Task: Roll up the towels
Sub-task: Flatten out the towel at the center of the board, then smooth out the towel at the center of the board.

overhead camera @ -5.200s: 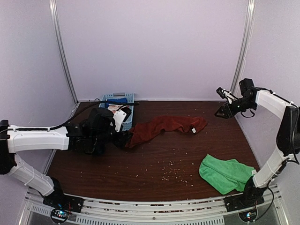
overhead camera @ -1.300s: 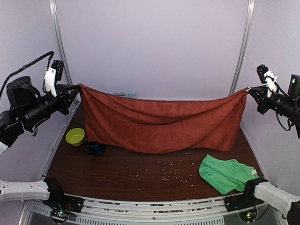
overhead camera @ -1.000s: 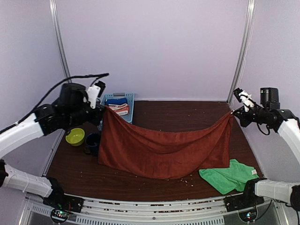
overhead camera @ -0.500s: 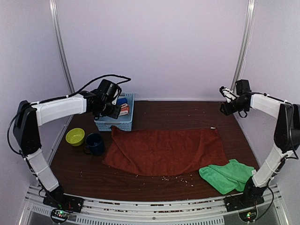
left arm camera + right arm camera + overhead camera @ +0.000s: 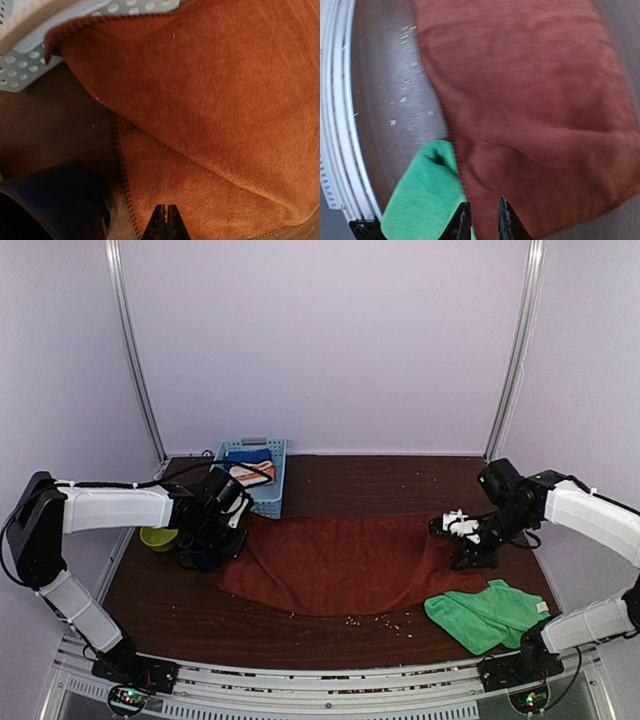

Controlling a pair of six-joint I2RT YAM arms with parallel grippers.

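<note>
From above, the left gripper's (image 5: 164,221) fingertips are hidden under its own wrist, and the arm covers most of the dark blue cup (image 5: 50,202) and part of the yellow-green bowl (image 5: 155,538) left of the blue basket (image 5: 268,502). The right wrist view is smeared. It cuts the green towel (image 5: 480,612) off at the bottom edge, and whether that towel touches the rust one or lies under its hem cannot be told.

The rust towel (image 5: 345,565) lies spread on the table just in front and to the right of the basket, its far-left corner resting against the basket's near wall, with a fold beneath. The left gripper sits low over that basket-side end, fingers pressed together with no cloth seen between them. The right gripper (image 5: 482,220) hangs over the towel's end farthest from the basket, fingers slightly parted, rust cloth showing through the gap. The green towel lies crumpled well to the right of the basket, nearer the arms.
</note>
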